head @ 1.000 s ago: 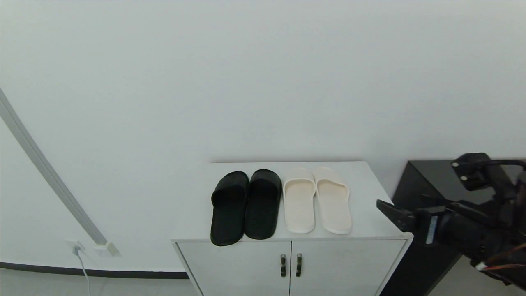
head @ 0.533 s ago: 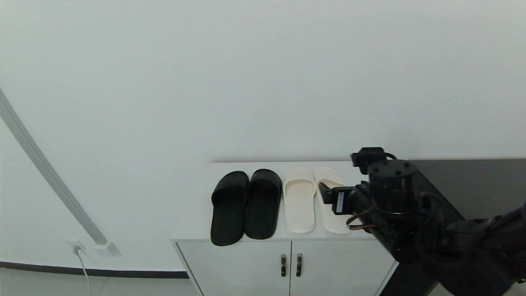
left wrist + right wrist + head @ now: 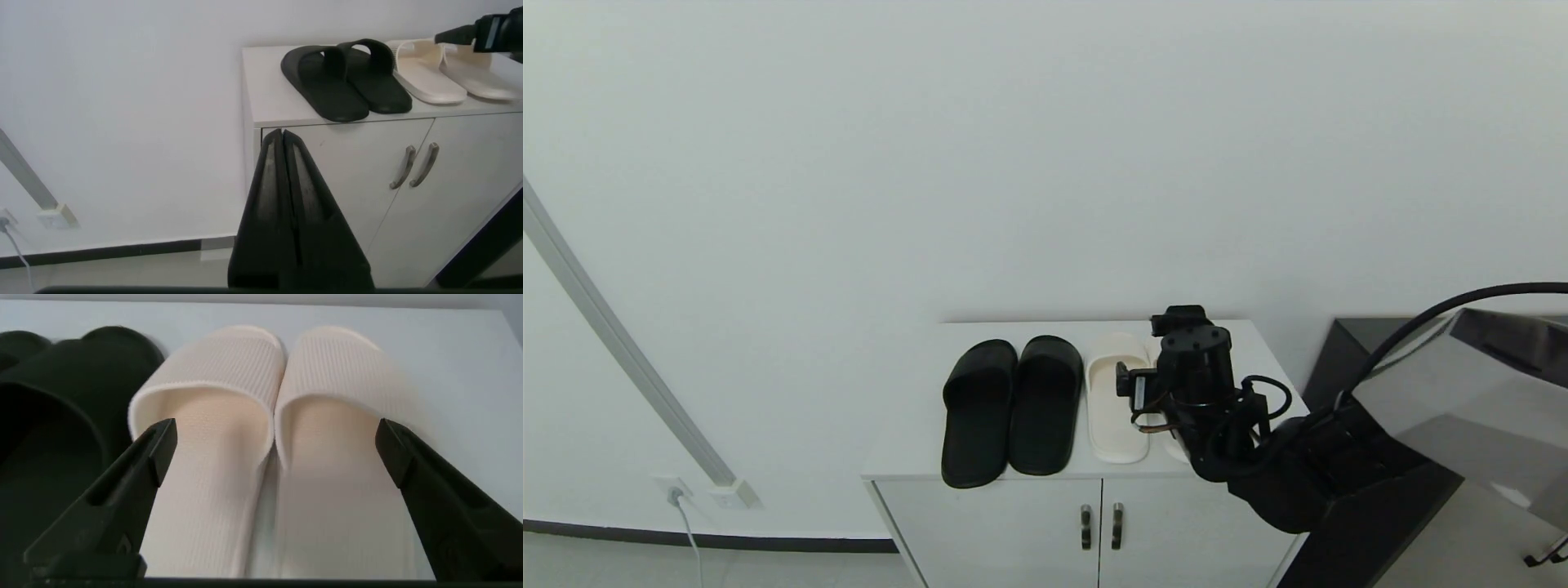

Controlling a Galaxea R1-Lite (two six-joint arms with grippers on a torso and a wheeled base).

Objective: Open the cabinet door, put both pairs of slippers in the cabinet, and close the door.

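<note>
While the right pincer [image 3: 276, 434] hangs low over the pair of cream ribbed rubber slippers [image 3: 1112, 412], its two black fingers [image 3: 122, 506] are spread wide, one over each slipper, and they hold nothing; whether the tips touch the surface I cannot tell. This cream pair lies on the flat top of the white two-door cabinet [image 3: 908, 447], toes to the wall, the two slippers touching side by side; just beside them, toward the robot's left, lies the pair of black rubber slippers [image 3: 1011, 408], turned the same way. The heel of the outer black slipper comes a little over the front edge of the top; the cream heel in view stops just inside this edge. Bare top is left on both sides: one strip between the black pair and the left edge, another between the cream pair and the right edge, partly hidden by the arm; behind the toes only a narrow strip runs before the wall. Both doors are shut and meet in the middle; two slim metal handles [image 3: 1085, 527] stand upright, one on each side of the seam. The left pincer [image 3: 283, 139] is held before the cabinet, higher than its top and off the left corner, fingers pressed together with nothing between them. A black piece of furniture [image 3: 1352, 347] stands just beside the cabinet's right side; on the left, a white wall socket [image 3: 674, 492] sits near the floor.
</note>
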